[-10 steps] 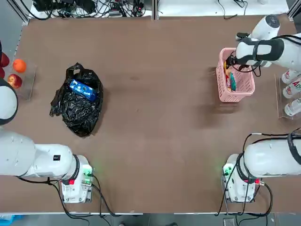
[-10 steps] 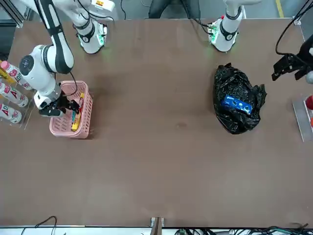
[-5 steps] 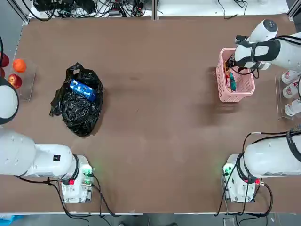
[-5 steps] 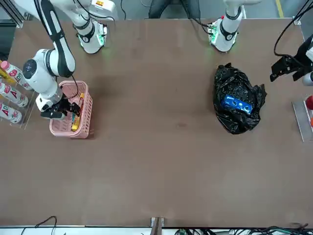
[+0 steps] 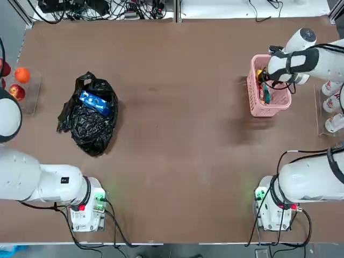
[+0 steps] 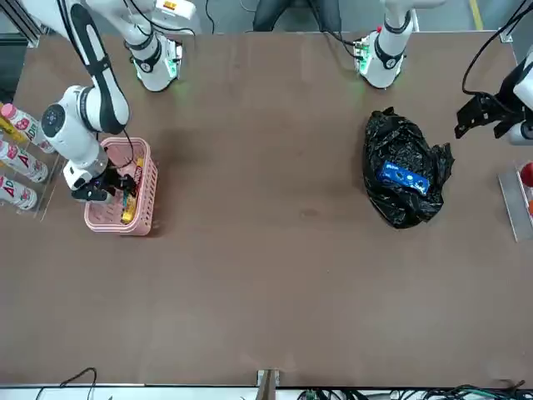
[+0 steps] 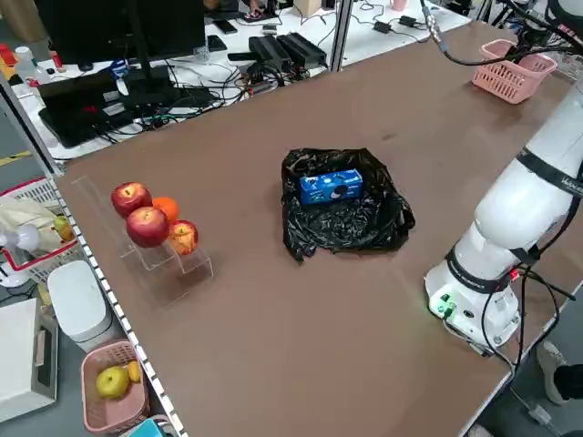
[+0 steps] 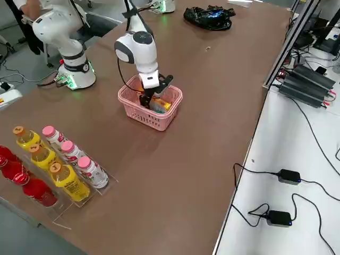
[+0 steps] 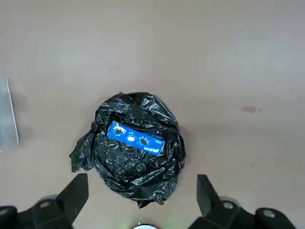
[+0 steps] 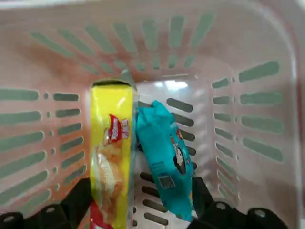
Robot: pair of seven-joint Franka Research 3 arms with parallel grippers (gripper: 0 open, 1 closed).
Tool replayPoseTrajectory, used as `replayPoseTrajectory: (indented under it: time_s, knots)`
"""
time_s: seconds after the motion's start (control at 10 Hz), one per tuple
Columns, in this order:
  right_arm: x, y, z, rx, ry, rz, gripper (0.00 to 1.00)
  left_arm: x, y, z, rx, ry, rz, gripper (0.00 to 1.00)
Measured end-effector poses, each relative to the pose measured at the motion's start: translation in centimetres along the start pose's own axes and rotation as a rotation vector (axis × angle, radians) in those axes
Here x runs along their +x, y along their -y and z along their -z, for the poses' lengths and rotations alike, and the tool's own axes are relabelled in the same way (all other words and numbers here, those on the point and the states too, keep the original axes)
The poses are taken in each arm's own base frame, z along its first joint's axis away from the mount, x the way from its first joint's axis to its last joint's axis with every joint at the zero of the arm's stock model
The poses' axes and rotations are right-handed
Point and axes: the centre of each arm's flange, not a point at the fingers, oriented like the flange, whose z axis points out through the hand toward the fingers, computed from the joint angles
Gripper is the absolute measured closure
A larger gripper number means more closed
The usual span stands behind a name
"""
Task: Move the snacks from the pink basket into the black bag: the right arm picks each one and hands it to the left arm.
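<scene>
Snacks: the yellow packet (image 10: 112,157), long and boxy, carries a red label and a pictured golden-brown food; the teal packet (image 10: 166,157), soft and crinkled, bears a dark round motif and a small square code. Both lie in the pink basket (image 5: 258,110), between the right fingers (image 10: 78,202), which stand open, one beside the yellow packet and the other beside the teal; contact with either cannot be told. The blue packet (image 9: 136,138), flat and oblong with white print, lies amid the folds of the black bag (image 9: 138,179), beyond the open, empty left fingers (image 9: 74,198); whether it is inside or on top cannot be told.

Partly hidden: the yellow packet's near end is cut off in the right wrist view, the teal packet's near end meets the right fingertip's outline, and the right arm covers part of the basket from above.

Containers: the basket is pink with slotted walls; the bag is glossy and wrinkled. Well apart from the right fingers, a clear tray (image 7: 178,282) holds red apples (image 7: 148,227) and an orange (image 7: 166,208).
</scene>
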Motion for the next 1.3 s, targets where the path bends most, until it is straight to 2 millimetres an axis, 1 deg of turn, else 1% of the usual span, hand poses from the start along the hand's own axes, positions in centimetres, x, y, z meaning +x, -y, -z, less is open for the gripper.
replayPoseTrajectory:
  time_s: [0.2,0.6,1.0,1.3]
  knots:
    - [-0.5,0.1,-0.3,0.000,-0.022,-0.004,0.07,0.0,0.1,0.0,0.000,0.000,0.017,0.00]
    - [-2.0,0.0,-1.1,0.003,0.006,-0.012,0.07,0.0,0.3,0.0,0.000,0.000,0.021,0.00]
    - [-2.7,0.4,0.0,0.014,0.012,-0.015,0.07,0.0,0.6,0.0,0.000,0.001,0.025,0.00]
    - [-2.9,1.5,0.9,0.036,0.016,-0.021,0.09,0.0,0.9,0.0,0.000,0.003,0.031,0.00]
